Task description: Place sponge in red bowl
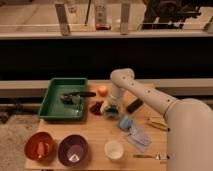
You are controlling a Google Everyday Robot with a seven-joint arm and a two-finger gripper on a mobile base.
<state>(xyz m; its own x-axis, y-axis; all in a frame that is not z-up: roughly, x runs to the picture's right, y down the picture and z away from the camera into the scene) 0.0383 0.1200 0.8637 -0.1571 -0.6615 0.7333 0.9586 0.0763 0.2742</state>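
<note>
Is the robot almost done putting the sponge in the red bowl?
Not yet. Done: nothing, the sponge sits mid-table, far from the red bowl at the table's corner. In hand: the gripper is down at the sponge. Left: lifting it, carrying it over, dropping it in.
</note>
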